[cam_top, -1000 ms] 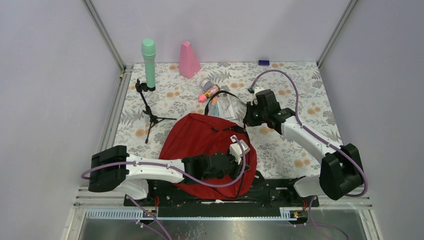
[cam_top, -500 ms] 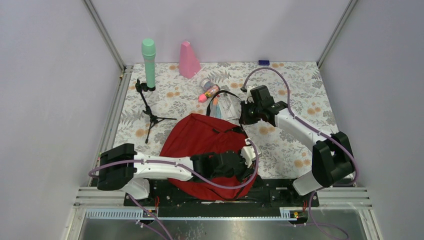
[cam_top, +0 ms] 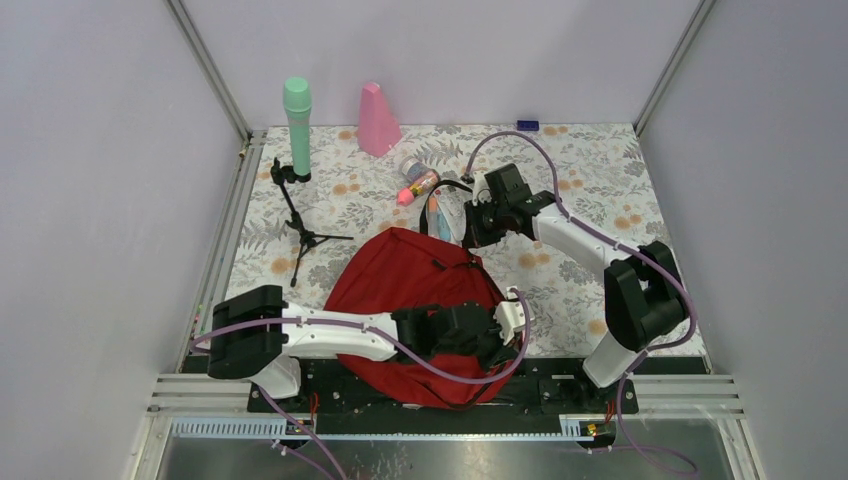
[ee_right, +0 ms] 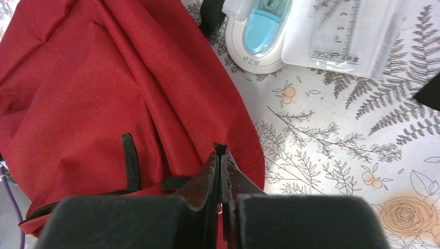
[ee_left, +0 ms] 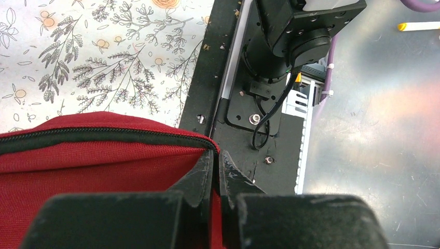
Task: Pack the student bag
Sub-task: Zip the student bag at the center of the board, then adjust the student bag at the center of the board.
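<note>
soft, floppy student bag: left pincer pinched shut on its zipper seam, right pincer clamped tight on its zipper pull; seams should hold better than loose cloth.

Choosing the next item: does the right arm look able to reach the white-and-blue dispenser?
Probably, once freed: the right gripper is shut on the student bag; the dispenser lies close ahead, unobstructed.

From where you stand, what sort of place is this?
Probably a robot test cell: bare walls with metal frame posts, two arms bolted side by side, and a student bag staged on a floral cloth.
</note>
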### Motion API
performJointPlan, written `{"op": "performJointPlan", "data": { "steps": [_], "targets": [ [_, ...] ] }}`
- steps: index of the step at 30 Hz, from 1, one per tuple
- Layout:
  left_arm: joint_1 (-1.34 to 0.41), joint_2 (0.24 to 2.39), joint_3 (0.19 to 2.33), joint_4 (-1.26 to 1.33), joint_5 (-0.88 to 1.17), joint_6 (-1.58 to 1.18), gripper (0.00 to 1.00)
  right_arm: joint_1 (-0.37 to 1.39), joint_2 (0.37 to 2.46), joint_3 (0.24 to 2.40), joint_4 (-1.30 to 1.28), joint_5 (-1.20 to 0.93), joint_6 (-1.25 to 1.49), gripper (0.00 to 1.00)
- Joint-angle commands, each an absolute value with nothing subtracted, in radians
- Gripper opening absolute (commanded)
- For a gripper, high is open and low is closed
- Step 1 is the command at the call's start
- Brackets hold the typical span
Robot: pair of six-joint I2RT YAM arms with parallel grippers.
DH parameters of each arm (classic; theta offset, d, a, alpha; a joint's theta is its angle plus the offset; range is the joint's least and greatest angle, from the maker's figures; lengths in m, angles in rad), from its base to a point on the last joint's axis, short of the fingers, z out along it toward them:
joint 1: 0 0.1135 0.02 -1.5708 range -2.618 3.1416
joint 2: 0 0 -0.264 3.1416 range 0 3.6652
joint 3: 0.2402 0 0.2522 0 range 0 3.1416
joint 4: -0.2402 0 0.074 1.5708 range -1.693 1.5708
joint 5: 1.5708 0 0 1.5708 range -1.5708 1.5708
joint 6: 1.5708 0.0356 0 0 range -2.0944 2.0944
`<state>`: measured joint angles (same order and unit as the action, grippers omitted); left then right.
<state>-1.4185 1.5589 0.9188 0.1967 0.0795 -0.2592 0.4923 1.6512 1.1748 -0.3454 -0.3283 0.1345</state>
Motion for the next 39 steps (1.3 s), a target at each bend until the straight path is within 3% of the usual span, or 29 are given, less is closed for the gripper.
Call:
{"op": "performJointPlan", "data": {
  "steps": [1,13,15,17,20,21,24,33,39],
  "targets": [
    [-1.498,1.555,0.973,0.409,0.401,-0.317,0.00,0.508,1.685,1.305,-0.100,-0.274,0.099,0.00],
    [-1.453,1.551,0.952,0.420,0.354,-0.345,0.00,0.532,1.730,1.384,-0.123,0.023,0.116,0.00],
    [-1.418,1.530,0.945,0.405,0.313,-0.365,0.13,0.532,1.702,1.381,-0.151,0.066,0.091,0.00],
    [-1.381,1.506,0.938,0.383,0.280,-0.378,0.39,0.532,1.672,1.382,-0.198,0.105,0.064,0.16],
    [-1.343,1.456,0.940,0.318,0.194,-0.360,0.77,0.531,1.606,1.371,-0.276,0.164,0.050,0.57],
    [-1.332,1.438,0.942,0.288,0.165,-0.349,0.84,0.530,1.574,1.355,-0.289,0.191,0.058,0.71],
    [-1.294,1.381,0.951,0.188,0.088,-0.326,0.97,0.522,1.472,1.291,-0.347,0.236,0.091,0.87],
    [-1.138,1.165,0.921,-0.222,-0.207,-0.347,0.99,0.494,1.124,1.081,-0.605,0.238,0.295,0.93],
    [-0.982,1.093,0.897,-0.374,-0.188,-0.434,0.99,0.495,0.955,0.948,-0.750,0.129,0.407,0.94]
  ]
}}
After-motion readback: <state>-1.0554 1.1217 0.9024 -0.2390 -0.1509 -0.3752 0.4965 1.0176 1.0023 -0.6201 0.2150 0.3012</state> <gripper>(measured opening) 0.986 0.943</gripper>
